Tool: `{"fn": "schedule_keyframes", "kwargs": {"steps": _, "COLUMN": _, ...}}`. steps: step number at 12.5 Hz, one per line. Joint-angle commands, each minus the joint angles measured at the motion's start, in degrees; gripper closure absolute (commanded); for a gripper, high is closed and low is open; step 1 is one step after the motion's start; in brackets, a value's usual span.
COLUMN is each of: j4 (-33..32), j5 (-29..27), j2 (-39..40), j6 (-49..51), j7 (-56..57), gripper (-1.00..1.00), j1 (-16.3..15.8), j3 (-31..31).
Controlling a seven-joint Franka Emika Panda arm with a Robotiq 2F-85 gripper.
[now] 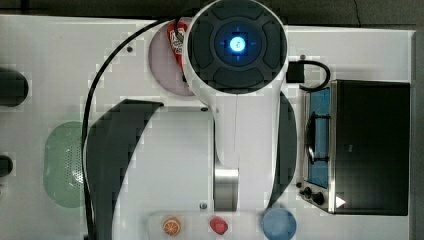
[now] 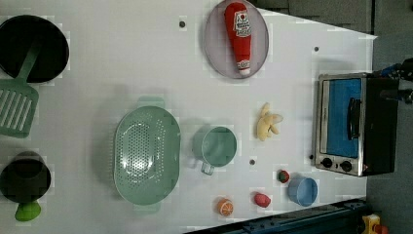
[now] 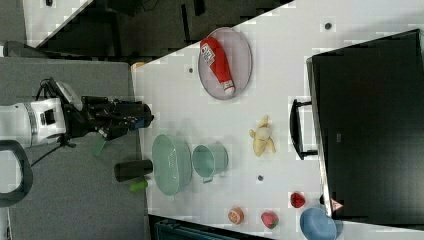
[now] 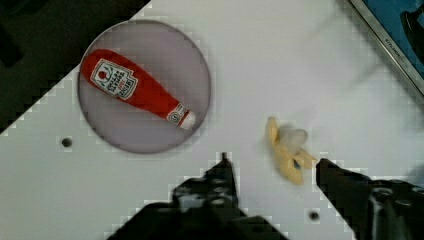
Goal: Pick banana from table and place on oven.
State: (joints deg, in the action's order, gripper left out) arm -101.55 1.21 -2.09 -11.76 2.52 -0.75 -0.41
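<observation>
The banana (image 2: 268, 126), small, pale yellow and half peeled, lies on the white table (image 2: 122, 73), a short way in front of the oven's glass door. The oven (image 2: 350, 124) has a black top (image 3: 370, 125), a silver frame and a bar handle. In the wrist view, my gripper (image 4: 272, 167) is open and the banana (image 4: 287, 155) shows between its two dark fingertips (image 4: 222, 170), nearer one of them. In the right view, the gripper (image 3: 142, 120) hangs well clear of the tabletop, and the banana (image 3: 262, 137) lies untouched. In the top view, the arm hides the banana.
A red ketchup bottle (image 2: 238, 36) lies on a grey plate (image 2: 214, 48). A green colander (image 2: 146, 156) and a green cup (image 2: 216, 146) stand beside the banana. An orange slice (image 2: 225, 207), a red strawberry (image 2: 262, 199) and a blue bowl (image 2: 302, 190) line one edge.
</observation>
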Motion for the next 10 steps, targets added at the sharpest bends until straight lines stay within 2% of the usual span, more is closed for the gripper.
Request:
{"fn": "schedule_keyframes", "kwargs": {"steps": 1, "j4": -18.59, "j5": 0.83, "j2": -26.02, "j6": 8.31, "j7": -5.77, "gripper": -0.58, "j1": 1.46, "j3": -1.09}}
{"fn": "schedule_keyframes", "kwargs": {"steps": 3, "j4": -18.98, "j5": 0.84, "j2": -26.01, "j6": 8.32, "j7": -5.77, "gripper": -1.0, "j1": 1.46, "j3": -1.09}}
{"fn": "schedule_keyframes", "kwargs": {"steps": 7, "j4": -20.8, "j5": 0.83, "j2": -24.95, "j6": 7.03, "j7": -5.77, "gripper": -1.0, "j1": 1.46, "j3": -1.05}}
{"fn": "schedule_keyframes", "kwargs": {"steps": 10, "j4": -24.64, "j5": 0.84, "j2": -22.13, "j6": 0.09, "j7": -5.77, "gripper": -1.0, "j1": 1.46, "j3": -1.01}}
